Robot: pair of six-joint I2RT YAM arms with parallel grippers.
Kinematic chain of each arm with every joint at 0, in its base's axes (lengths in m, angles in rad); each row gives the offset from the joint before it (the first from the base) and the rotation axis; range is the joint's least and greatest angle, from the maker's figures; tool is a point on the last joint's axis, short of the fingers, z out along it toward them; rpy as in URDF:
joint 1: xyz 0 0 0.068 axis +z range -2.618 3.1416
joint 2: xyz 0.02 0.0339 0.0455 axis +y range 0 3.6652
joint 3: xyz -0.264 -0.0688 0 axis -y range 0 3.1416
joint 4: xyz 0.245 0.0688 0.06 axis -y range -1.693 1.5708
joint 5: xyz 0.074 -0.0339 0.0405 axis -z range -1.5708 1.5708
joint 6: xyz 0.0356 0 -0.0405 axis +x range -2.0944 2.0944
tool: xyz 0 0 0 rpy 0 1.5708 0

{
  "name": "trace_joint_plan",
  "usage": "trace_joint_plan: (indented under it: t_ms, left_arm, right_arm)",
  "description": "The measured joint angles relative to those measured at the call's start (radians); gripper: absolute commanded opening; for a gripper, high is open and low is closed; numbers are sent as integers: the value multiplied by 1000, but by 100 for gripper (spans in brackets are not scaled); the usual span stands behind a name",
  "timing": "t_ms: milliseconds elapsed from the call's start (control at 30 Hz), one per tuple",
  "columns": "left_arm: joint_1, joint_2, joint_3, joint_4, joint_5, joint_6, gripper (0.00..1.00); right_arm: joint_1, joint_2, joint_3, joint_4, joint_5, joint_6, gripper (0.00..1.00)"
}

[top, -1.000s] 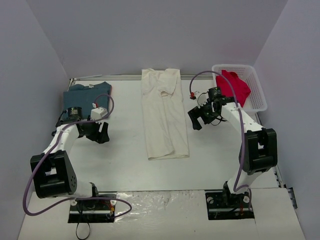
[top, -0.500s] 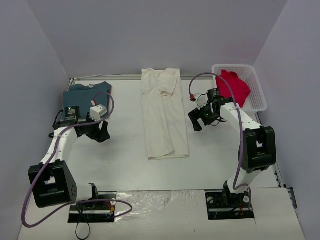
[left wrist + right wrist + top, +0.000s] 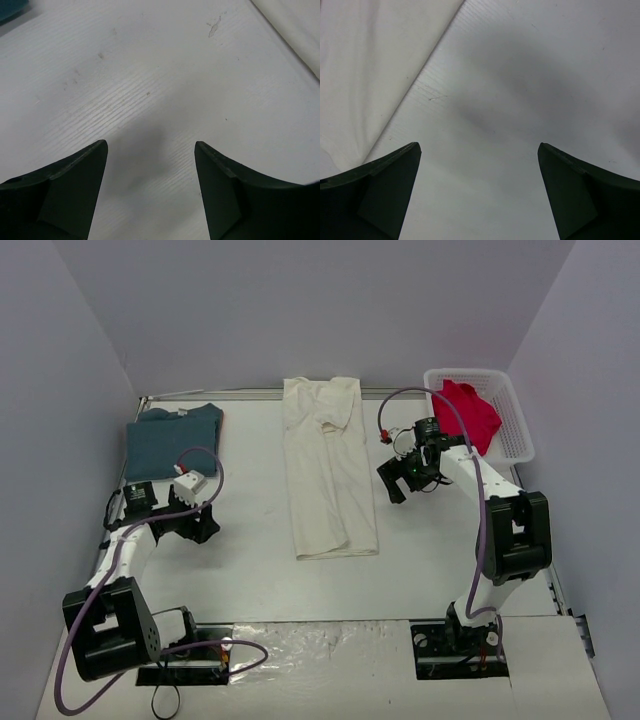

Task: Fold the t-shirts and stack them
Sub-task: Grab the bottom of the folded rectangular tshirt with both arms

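A cream-white t-shirt (image 3: 326, 470) lies folded lengthwise in a long strip down the middle of the table. Its edge shows at the upper left of the right wrist view (image 3: 370, 65) and the top right corner of the left wrist view (image 3: 300, 30). A teal-blue t-shirt (image 3: 172, 438) lies folded flat at the back left. A red t-shirt (image 3: 466, 412) lies bunched in the white basket (image 3: 516, 436) at the back right. My left gripper (image 3: 200, 524) is open and empty over bare table, in front of the teal shirt. My right gripper (image 3: 396, 480) is open and empty just right of the cream shirt.
The white table (image 3: 250, 570) ends at grey walls on the left, back and right. The two arm bases stand at the near edge.
My left gripper has barely moved. My right gripper has barely moved.
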Motion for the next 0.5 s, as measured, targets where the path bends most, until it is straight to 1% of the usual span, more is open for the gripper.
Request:
trace_joint_plan:
  t_ms: [167,333,500]
  left_arm:
    - [17,27,-9,30,27,19,69]
    - [37,113,0,0,63,56,72]
    - [49,115,2,-5,74,71,73]
  right_arm:
    - [0,0,0,0,6,0,100]
    - [0,0,0,0,6,0,100]
    - [0,0,0,0,6,0,100]
